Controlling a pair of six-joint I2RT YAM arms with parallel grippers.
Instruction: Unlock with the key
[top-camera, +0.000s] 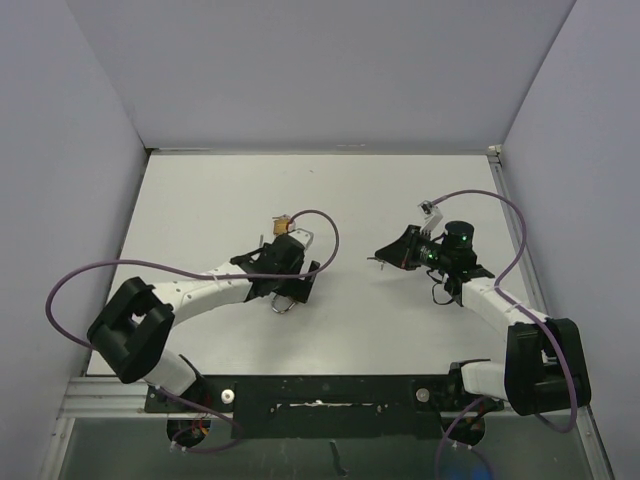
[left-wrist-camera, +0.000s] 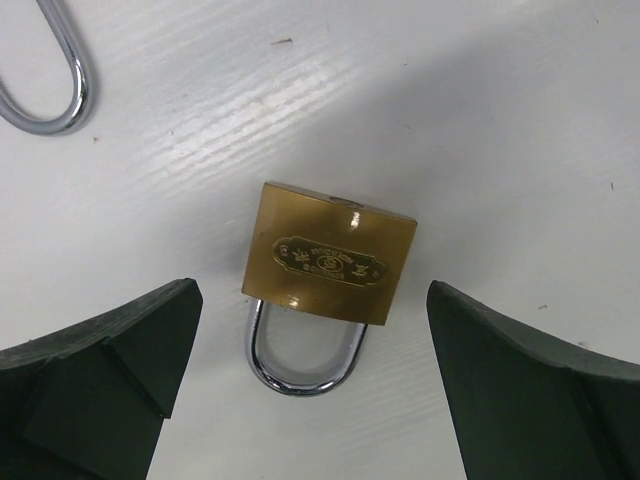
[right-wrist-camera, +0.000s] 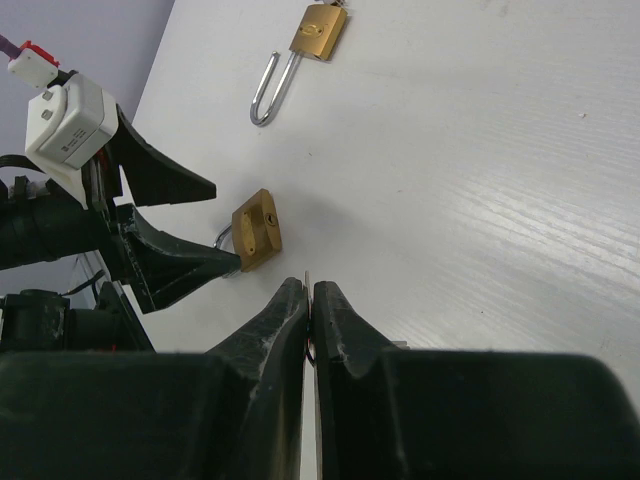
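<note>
Table edges: the white table (top-camera: 420, 190) is closed in by grey-violet walls (top-camera: 100, 110) on the left, back and right. Only the near side, where the arm bases sit, has no wall.
Open room: bare surface runs along the back wall and in the gap between the two arms at mid-table.
Nearby thing: a second padlock (right-wrist-camera: 320, 30) with a long shackle lies beyond the working spot. The bend of that shackle shows in the upper left corner of the left wrist view, apart from the fingers.
Padlock: the brass padlock (left-wrist-camera: 330, 265) lies flat near mid-table, label face up. Its shackle is seated in the body and points toward the near side of the table.
Padlock and left gripper: the left gripper (right-wrist-camera: 222, 226) straddles the padlock with its jaws spread wide, one finger on each side and neither touching the brass.
Padlock and right gripper: the keyhole end faces the right gripper (right-wrist-camera: 311, 288), which sits near it and not touching.
Key: the key (right-wrist-camera: 309, 283) shows only as a thin edge pinched between the right fingertips, which are pressed tight on it.
Left arm: it reaches from the near left toward the middle, wrist over the padlock and looking steeply down.
Right arm: it is bent in from the near right, with its fingers pointing left across the table toward the left gripper.
</note>
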